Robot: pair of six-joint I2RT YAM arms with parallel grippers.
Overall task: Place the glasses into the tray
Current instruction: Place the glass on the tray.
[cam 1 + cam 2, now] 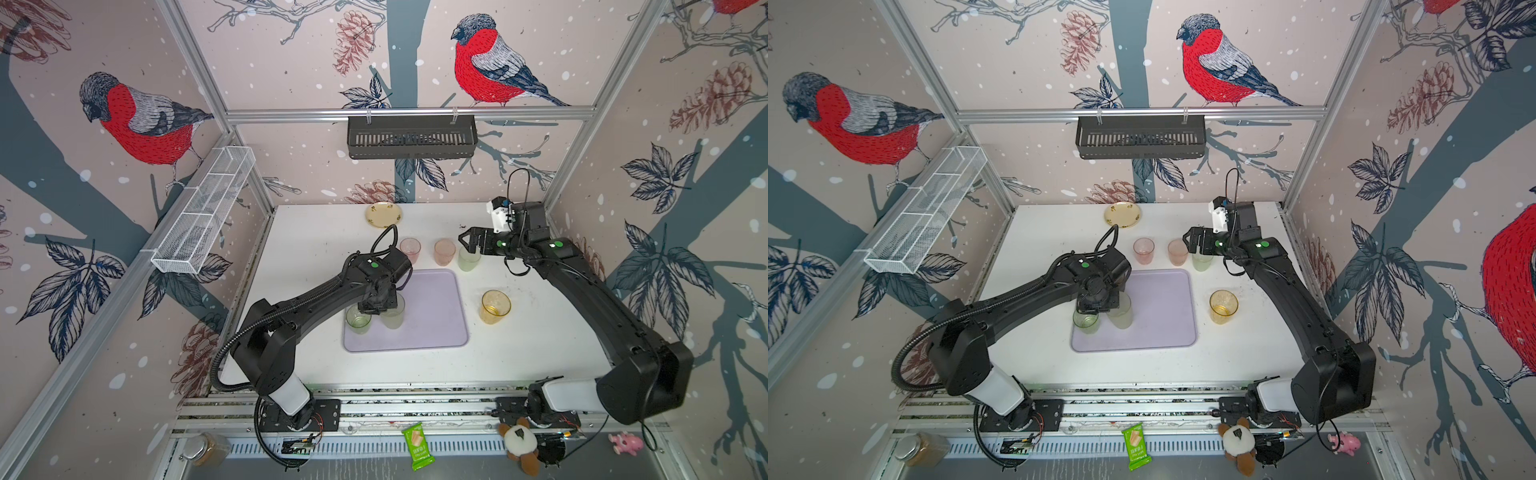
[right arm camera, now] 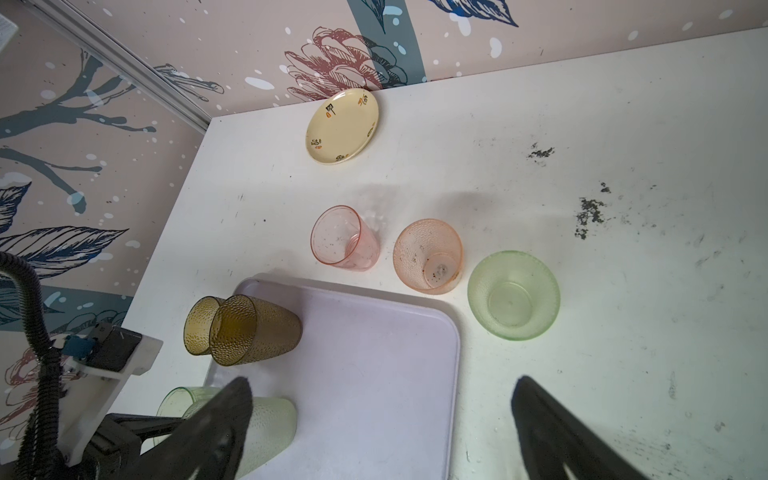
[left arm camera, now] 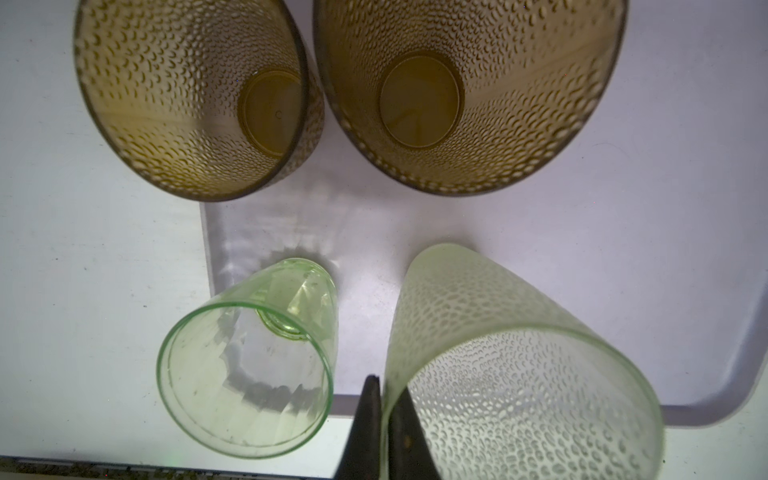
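Rim of dimpled, frosted green glass [image 3: 519, 353] sits pinched in left gripper [image 3: 384, 390], on smooth round-cornered lavender tray [image 3: 540, 199]; right gripper [image 2: 382, 384] gapes wide, empty.

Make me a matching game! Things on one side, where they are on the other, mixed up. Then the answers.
Things:
1. tall frosted green tumbler
2. amber dimpled tumbler
3. small round yellow plate
4. black slotted basket

Places:
A. hanging on the back rail
B. rim pinched in the left claw
C. on the white table, by the back wall
D. alone beside the lavender tray

Pairs: 1-B, 2-D, 3-C, 4-A
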